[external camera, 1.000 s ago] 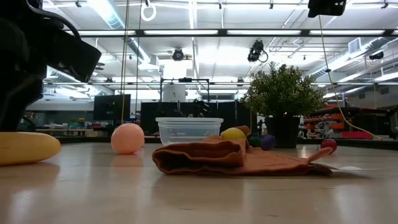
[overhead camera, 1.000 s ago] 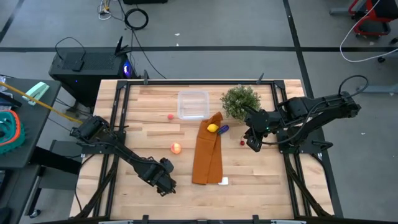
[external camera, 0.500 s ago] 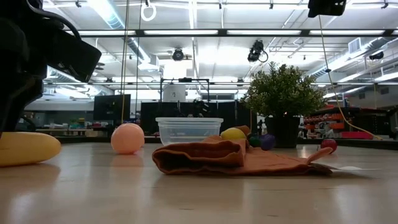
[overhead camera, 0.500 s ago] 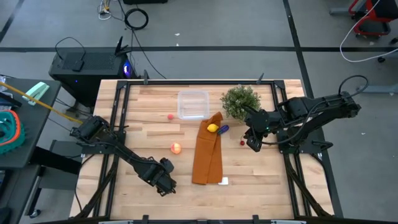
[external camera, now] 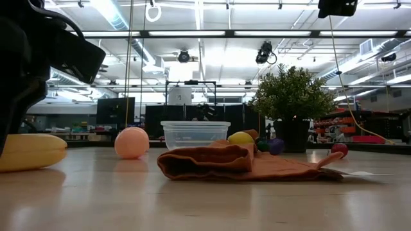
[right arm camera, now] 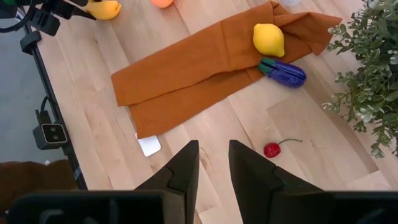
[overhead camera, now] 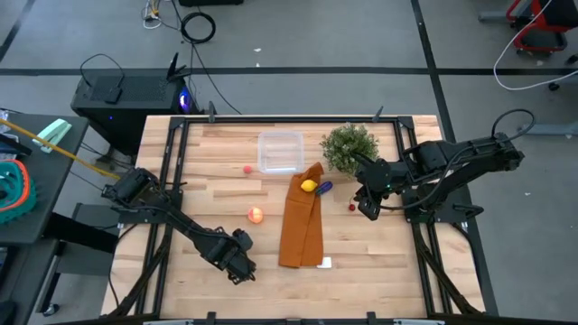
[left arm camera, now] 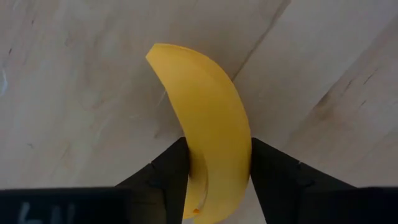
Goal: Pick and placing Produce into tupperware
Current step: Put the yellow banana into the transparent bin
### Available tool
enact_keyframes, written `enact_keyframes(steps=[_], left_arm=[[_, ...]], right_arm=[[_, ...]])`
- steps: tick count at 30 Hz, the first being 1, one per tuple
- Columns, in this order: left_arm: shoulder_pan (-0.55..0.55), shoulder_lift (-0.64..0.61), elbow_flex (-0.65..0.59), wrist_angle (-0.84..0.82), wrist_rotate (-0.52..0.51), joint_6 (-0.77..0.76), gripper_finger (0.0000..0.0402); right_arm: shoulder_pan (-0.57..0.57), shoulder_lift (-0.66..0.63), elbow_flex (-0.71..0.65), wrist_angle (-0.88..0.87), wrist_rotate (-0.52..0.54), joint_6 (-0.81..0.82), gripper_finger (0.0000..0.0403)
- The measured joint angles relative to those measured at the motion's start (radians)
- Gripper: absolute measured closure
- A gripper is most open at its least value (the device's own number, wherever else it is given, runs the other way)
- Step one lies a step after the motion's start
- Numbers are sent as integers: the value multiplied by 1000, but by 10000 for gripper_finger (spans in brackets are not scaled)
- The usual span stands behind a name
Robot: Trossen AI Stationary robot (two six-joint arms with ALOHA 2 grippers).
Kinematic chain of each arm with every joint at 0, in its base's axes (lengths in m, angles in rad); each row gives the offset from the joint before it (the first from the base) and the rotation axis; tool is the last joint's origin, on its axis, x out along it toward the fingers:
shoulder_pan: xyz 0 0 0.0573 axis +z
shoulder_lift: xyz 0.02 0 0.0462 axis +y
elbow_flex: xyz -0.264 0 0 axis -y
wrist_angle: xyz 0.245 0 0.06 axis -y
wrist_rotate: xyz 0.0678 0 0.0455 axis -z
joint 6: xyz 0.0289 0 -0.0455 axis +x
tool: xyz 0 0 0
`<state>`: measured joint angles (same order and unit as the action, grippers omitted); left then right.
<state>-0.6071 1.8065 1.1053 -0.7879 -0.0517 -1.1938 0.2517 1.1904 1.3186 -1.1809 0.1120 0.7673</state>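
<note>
Banana is what we've got in hand right now: the left gripper sits low over the near part of the tabletop with its two fingers pressed against either side of the fruit's lower half, the rest of the curve sticking out ahead of the gripper. In the low view the banana looks right at the wood, so we'd guess it's barely lifted, if at all. The tupperware is well away from that gripper, across the tabletop, with a red-orange round fruit roughly between them. The risk we see: the hold is off toward one end of a smooth curved shape, so the banana could swivel or squirt out during the carry, or clip the box's rim on the way in. The right gripper hovers with fingers slightly apart and empty, a small red piece just ahead of it, lemon and dark purple piece farther out by the orange cloth.
</note>
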Motion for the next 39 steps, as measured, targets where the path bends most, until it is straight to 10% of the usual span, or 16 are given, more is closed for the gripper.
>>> enact_keyframes(steps=[39], left_arm=[[217,-33,155,-80,0,346,241]], right_arm=[[0,0,0,0,0,-5,308]])
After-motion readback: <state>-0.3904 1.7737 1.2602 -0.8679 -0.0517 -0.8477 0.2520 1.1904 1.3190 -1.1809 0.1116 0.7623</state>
